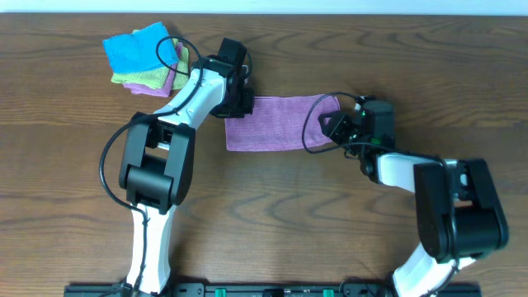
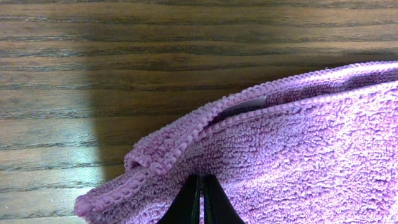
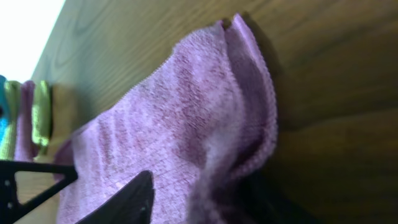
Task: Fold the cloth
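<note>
Overhead, the lilac cloth (image 1: 268, 124) lay between both tools: left tool (image 1: 242, 107) pinched one end shut, right tool (image 1: 332, 124) was closing on the other.

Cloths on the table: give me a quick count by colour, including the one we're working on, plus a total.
Purple: 2 (the cloth in the middle, a purple cloth under the blue one)
Blue: 1 (blue cloth)
Green: 2 (green cloths), as far as the overhead view shows
Total: 5

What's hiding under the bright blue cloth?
Two green cloths peek out beneath the blue cloth, with a purple edge showing too. Their middles are covered, so anything more stays hidden.
</note>
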`<action>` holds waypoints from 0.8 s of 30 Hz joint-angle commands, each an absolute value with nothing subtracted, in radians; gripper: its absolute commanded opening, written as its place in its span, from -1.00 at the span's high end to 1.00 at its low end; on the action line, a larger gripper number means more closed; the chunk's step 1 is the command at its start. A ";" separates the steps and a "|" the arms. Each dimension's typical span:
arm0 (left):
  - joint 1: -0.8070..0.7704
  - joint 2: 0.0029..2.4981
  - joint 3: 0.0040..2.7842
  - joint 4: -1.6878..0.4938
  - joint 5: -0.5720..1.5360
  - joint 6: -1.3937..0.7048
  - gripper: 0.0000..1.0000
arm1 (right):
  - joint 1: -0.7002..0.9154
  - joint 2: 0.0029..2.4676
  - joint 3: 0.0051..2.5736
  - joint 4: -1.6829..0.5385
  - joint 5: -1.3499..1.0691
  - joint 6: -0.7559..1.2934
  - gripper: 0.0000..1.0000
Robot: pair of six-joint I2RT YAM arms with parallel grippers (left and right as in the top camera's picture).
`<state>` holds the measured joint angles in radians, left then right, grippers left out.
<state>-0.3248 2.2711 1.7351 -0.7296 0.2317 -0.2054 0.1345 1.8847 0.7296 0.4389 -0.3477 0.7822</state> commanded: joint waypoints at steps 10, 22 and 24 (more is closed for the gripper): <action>-0.327 2.286 1.723 -0.744 0.221 -0.207 0.89 | 0.138 1.910 0.707 0.594 -0.340 0.769 0.97; -0.327 2.286 1.723 -0.748 0.222 -0.218 0.89 | 0.215 1.761 0.717 0.595 -0.379 0.770 0.97; -0.327 2.286 1.723 -0.748 0.222 -0.218 0.89 | 0.243 1.761 0.730 0.595 -0.378 0.770 0.97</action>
<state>-0.3248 2.2711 1.7355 -0.7403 0.2317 -0.2096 0.2039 1.7718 0.7120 0.5961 -0.3668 0.7795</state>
